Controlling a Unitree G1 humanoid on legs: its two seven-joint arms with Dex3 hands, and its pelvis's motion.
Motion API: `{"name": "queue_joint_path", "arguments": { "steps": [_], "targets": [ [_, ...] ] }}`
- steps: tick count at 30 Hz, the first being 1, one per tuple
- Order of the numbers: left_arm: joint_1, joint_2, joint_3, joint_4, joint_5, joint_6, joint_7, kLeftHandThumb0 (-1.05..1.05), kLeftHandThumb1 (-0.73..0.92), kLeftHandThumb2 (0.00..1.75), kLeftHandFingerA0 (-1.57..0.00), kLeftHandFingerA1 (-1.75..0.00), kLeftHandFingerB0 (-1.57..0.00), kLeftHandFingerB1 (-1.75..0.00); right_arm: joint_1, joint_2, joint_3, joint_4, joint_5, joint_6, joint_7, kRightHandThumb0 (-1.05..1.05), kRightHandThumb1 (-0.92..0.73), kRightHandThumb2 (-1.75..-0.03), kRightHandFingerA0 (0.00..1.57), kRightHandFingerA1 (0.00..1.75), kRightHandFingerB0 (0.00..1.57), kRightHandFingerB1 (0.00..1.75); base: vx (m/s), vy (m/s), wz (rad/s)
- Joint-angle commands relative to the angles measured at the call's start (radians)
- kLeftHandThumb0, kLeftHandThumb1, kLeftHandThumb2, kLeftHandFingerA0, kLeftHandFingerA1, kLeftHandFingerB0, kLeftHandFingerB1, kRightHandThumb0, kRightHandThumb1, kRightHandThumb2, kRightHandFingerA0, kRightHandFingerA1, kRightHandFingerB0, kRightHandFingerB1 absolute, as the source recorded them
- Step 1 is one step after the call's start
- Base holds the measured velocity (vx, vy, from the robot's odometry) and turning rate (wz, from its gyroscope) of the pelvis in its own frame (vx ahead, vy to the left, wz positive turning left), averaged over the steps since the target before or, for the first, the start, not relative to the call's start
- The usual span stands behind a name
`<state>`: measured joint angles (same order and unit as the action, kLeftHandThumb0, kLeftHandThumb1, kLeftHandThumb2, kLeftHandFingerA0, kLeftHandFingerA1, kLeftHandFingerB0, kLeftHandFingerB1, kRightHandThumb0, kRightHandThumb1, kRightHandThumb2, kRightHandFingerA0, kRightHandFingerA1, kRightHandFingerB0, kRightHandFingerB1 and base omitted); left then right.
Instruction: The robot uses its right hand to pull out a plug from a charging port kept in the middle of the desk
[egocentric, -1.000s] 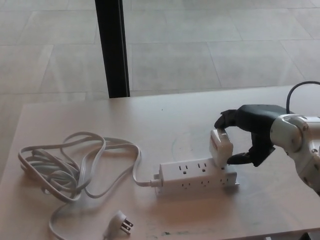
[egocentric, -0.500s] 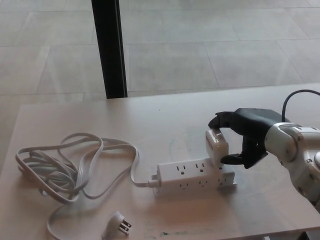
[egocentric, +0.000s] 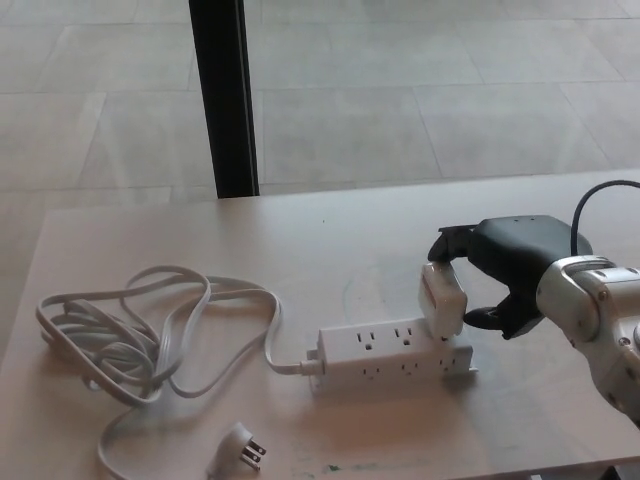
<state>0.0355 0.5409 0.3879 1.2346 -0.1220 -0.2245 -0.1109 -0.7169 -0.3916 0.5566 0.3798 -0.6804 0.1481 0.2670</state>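
The white rectangular plastic power strip (egocentric: 392, 355) lies flat on the pale wooden desk (egocentric: 350, 240), near the desk's middle, and that's our landmark. At the strip's right end sits the white blocky plug adapter (egocentric: 441, 298), upright and tilted a little, its lower edge right at the strip's top face; whether its prongs are seated or free, I can't tell. The robot's black right hand (egocentric: 500, 272) comes in from the right of the strip and is clamped on the adapter, fingers (egocentric: 447, 243) curled over its top and the thumb (egocentric: 481, 318) pressing in from below right. Off the strip's left end runs its white flat cord (egocentric: 150, 325), piled in loose loops well to the left, ending in a white pronged wall plug (egocentric: 240, 449) lying on the desk in front of and left of the strip. Beyond the desk's far edge, behind the strip, a black upright post (egocentric: 225, 95) rises from the tiled floor.
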Motion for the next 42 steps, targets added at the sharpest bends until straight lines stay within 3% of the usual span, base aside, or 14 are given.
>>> {"name": "queue_joint_path", "arguments": {
  "steps": [1,10,14,17,22,24,25,28,29,33,34,38,40,42],
  "targets": [
    [-0.005,0.004,-0.008,0.006,0.005,-0.01,0.014,-0.79,0.81,0.65,-0.79,-0.59,-0.66,-0.44,0.07,0.037,0.054,0.015,-0.044,0.012,0.023,-0.3,-0.6,-0.74,0.86,1.67,0.85,0.69,0.0,0.0,0.0],
    [-0.021,0.008,-0.019,0.013,0.008,0.008,0.015,-0.78,0.86,0.66,-0.77,-0.53,-0.62,-0.42,0.103,0.105,0.062,0.004,-0.071,0.047,-0.024,-0.32,-0.62,-0.73,0.88,1.69,0.82,0.81,0.0,0.0,0.0],
    [-0.016,0.01,-0.021,0.002,0.004,0.004,0.017,-0.85,0.69,0.87,-0.76,-0.6,-0.6,-0.51,0.088,0.122,0.073,0.015,-0.086,0.08,0.004,-0.38,-0.62,-0.69,0.85,1.63,0.76,0.57,0.0,0.0,0.0],
    [-0.019,0.011,-0.023,0.009,0.004,0.002,0.01,-0.8,0.88,0.67,-0.78,-0.54,-0.62,-0.42,0.074,0.124,0.084,0.017,-0.089,0.121,0.067,-0.37,-0.64,-0.68,0.85,1.65,0.78,0.59,0.0,0.0,0.0],
    [-0.014,0.008,-0.021,0.004,0.001,0.002,0.013,-0.8,0.88,0.67,-0.79,-0.55,-0.63,-0.43,0.028,0.114,0.096,0.013,-0.07,0.208,0.248,-0.4,-0.57,-0.57,0.79,1.49,0.85,0.57,0.0,0.0,0.0],
    [-0.022,0.01,-0.027,0.004,0.007,0.004,0.015,-0.86,0.71,0.88,-0.76,-0.6,-0.6,-0.5,-0.012,0.099,0.091,0.017,-0.048,0.235,0.345,-0.48,-0.51,-0.58,0.77,1.34,0.6,0.46,0.0,0.0,0.0],
    [-0.02,0.009,-0.028,0.005,0.008,-0.004,0.015,-0.82,0.89,0.67,-0.79,-0.55,-0.65,-0.43,-0.03,0.092,0.091,0.02,-0.049,0.239,0.365,-0.56,-0.51,-0.58,0.67,1.21,0.54,0.43,0.0,0.0,0.0],
    [-0.018,0.011,-0.031,0.003,0.012,-0.009,0.018,-0.81,0.9,0.67,-0.8,-0.57,-0.65,-0.43,-0.053,0.095,0.094,0.032,-0.054,0.251,0.384,-0.62,-0.51,-0.57,0.61,1.2,0.55,0.42,0.0,0.0,0.0],
    [-0.018,0.01,-0.033,0.003,0.014,-0.01,0.021,-0.81,0.9,0.68,-0.8,-0.58,-0.65,-0.44,-0.052,0.094,0.091,0.032,-0.051,0.245,0.377,-0.72,-0.42,-0.86,0.67,1.09,0.52,0.53,0.0,0.0,0.0],
    [-0.022,0.012,-0.034,0.005,0.012,0.004,0.017,-0.81,0.91,0.68,-0.78,-0.54,-0.63,-0.42,-0.061,0.101,0.089,0.041,-0.05,0.243,0.377,-0.75,-0.4,-0.86,0.76,1.27,0.53,0.52,0.0,0.0,0.0],
    [-0.019,0.011,-0.033,0.006,0.011,-0.008,0.013,-0.82,0.91,0.68,-0.79,-0.54,-0.62,-0.41,-0.064,0.105,0.09,0.045,-0.051,0.239,0.373,-0.75,-0.48,-0.6,0.69,1.57,0.62,0.41,0.0,0.0,0.0],
    [-0.02,0.011,-0.029,0.006,0.007,-0.011,0.009,-0.89,0.72,0.89,-0.77,-0.6,-0.6,-0.5,-0.07,0.117,0.098,0.041,-0.051,0.247,0.392,-0.92,-0.36,-0.86,0.9,1.45,0.58,0.5,0.0,0.0,0.0],
    [-0.018,0.012,-0.031,0.002,0.008,-0.01,0.01,-0.8,0.92,0.68,-0.78,-0.52,-0.65,-0.42,-0.068,0.125,0.104,0.035,-0.048,0.245,0.398,-0.93,-0.48,-0.62,0.68,1.59,0.54,0.41,0.0,0.0,0.0],
    [-0.019,0.011,-0.028,0.003,0.005,-0.012,0.008,-0.8,0.92,0.68,-0.79,-0.52,-0.64,-0.41,-0.065,0.13,0.11,0.028,-0.048,0.245,0.399,-0.97,-0.44,-0.77,0.68,1.46,0.48,0.42,0.0,0.0,0.0]
  ]
}}
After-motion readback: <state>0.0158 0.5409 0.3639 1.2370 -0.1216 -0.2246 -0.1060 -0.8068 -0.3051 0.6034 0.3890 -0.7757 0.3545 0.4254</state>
